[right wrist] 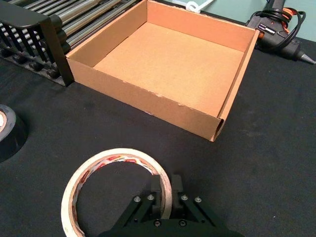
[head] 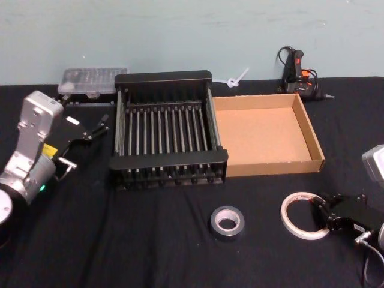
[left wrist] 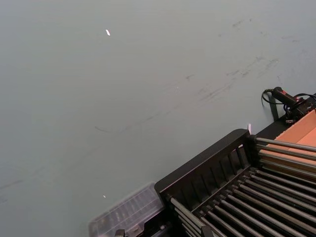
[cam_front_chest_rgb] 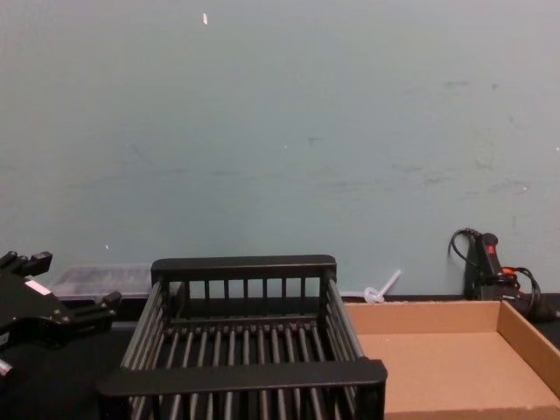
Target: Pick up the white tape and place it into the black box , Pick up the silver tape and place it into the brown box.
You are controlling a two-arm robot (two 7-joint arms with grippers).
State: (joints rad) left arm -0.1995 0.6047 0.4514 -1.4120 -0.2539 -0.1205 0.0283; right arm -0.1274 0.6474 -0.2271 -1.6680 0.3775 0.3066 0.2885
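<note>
Nearest to the robot, the right gripper (right wrist: 167, 190) is closed on the rim of the white tape (head: 298, 215), one finger inside the ring and one outside. The roll lies flat on the black table (head: 150, 252), its hole facing up. I judge it light and stiff, so a pinch across the wall should hold; the smooth side may slip. Just beside it to the left lies the silver tape (head: 227, 222), also flat, hole up. Farther back the black box (head: 168, 135) and the brown box (head: 312, 129) stand touching, both without anything inside. The left gripper (head: 96, 129) hangs open by the black box.
</note>
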